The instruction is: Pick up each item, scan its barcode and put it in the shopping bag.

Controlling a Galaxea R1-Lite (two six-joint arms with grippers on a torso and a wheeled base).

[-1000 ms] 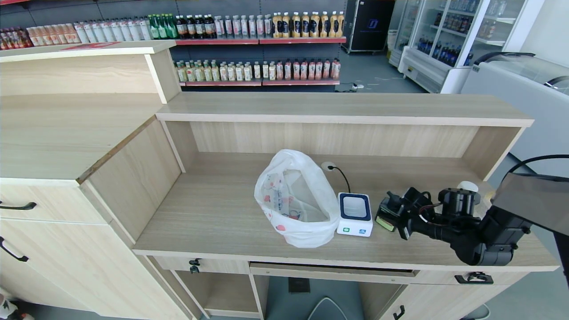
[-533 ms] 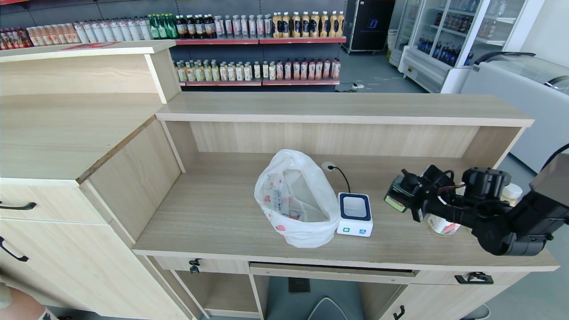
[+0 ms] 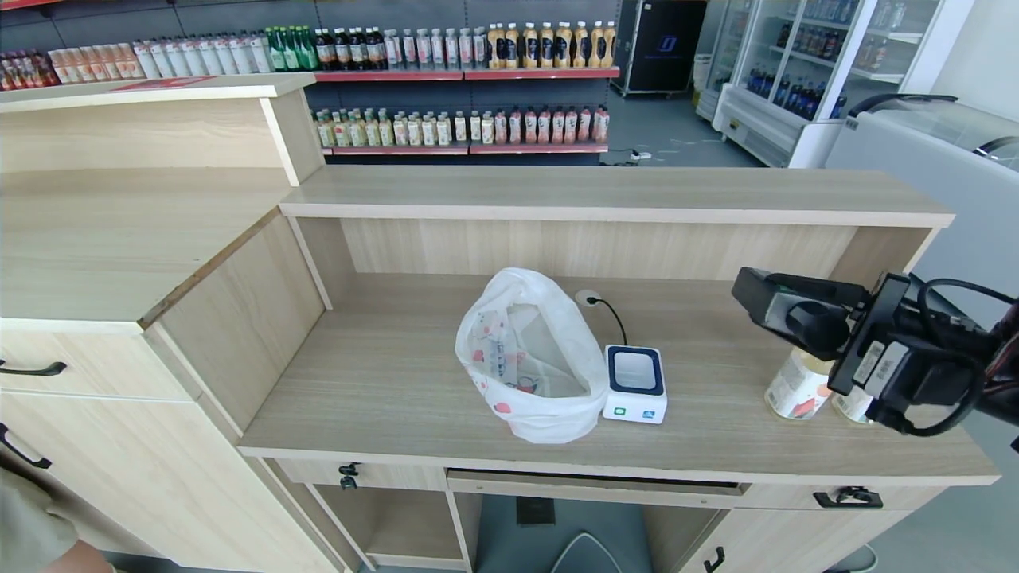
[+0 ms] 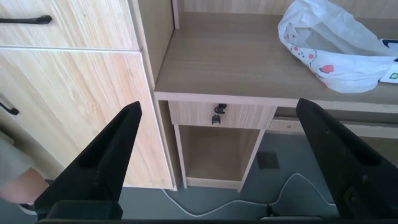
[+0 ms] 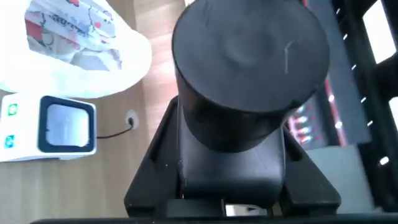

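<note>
Surface: light wood counter with a raised ledge along its rear edge.

Shopping bag: white with red print, mouth open. It stands at mid-length of the surface, close to the front edge.

Scanner: white block with a dark-framed window facing up. It sits just beside the shopping bag, on the side toward the right end. Its black cable runs toward the rear edge.

Bottle: upright near the right end, cream with a red-orange label.

Second container: just beside the bottle, partly hidden by the right arm.

Left pincer: released, fingers spread wide with nothing between them. It is held off the surface, beyond the front left corner.

Right pincer: raised above the bottle at the right end. It is clenched on a dark object.
</note>
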